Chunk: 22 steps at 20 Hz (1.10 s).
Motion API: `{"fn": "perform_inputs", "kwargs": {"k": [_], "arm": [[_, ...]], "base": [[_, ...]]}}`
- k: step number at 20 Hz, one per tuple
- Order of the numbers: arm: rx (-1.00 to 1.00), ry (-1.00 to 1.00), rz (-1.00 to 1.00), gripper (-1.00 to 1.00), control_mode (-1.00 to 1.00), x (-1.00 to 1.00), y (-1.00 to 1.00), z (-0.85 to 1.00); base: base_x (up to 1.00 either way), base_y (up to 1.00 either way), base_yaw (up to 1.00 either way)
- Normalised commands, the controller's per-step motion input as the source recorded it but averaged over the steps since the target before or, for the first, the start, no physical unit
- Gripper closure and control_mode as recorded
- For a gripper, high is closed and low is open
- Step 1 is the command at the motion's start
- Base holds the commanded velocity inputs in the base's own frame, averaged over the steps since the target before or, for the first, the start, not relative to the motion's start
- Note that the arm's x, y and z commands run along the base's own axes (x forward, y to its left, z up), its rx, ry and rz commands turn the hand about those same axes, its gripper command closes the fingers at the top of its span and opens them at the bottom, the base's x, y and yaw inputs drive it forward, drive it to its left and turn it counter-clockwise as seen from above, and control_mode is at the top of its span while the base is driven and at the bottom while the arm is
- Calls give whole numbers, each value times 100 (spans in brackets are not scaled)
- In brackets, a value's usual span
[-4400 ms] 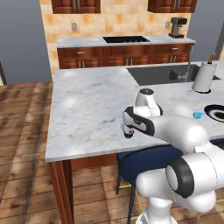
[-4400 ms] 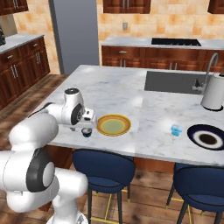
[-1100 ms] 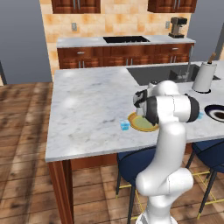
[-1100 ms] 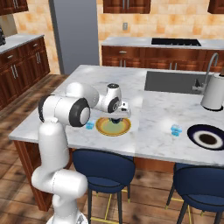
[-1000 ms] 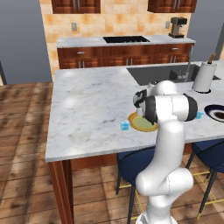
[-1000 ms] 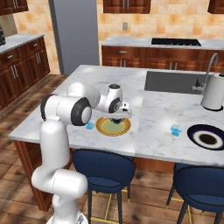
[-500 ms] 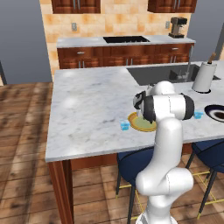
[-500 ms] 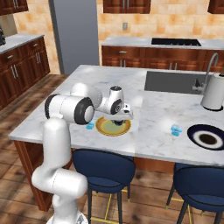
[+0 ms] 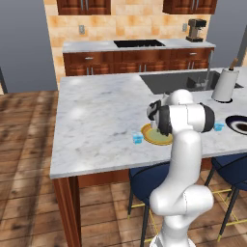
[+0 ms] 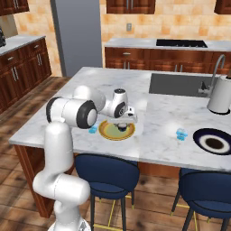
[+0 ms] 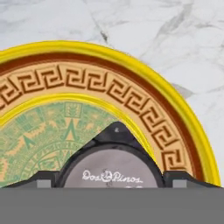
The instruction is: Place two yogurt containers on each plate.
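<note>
one dark yogurt cup (image 11: 111,168) sits directly under my claw (image 10: 122,120) on the golden-yellow plate (image 11: 175,113); claw tips stand apart beside it. nearest blue tub (image 10: 93,130) lies just left of the plate.

Round cup (image 10: 122,127) on near plate (image 10: 108,133) (tub (image 10: 93,130) just left); another tub (image 10: 181,134) beside far plate (image 10: 200,137)

Dark round yogurt cup (image 11: 114,168) on golden-yellow plate (image 11: 144,103), marble counter (image 11: 175,39)
</note>
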Motion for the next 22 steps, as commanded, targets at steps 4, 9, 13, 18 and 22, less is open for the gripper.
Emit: {"fn": "perform_inputs", "kwargs": {"k": [4, 9, 13, 18, 22], "arm": [[2, -6, 0, -100, -100, -1, -3, 31], [0, -6, 0, -100, -100, -68, 17, 59], [0, -10, -4, -100, -100, -97, 69, 61], [-1, 7, -19, -100, -100, -39, 100, 63], [0, 17, -25, -100, -100, -24, 99, -4]], "base": [[0, 0, 0], [0, 0, 0], [0, 0, 0], [0, 0, 0], [0, 0, 0]]}}
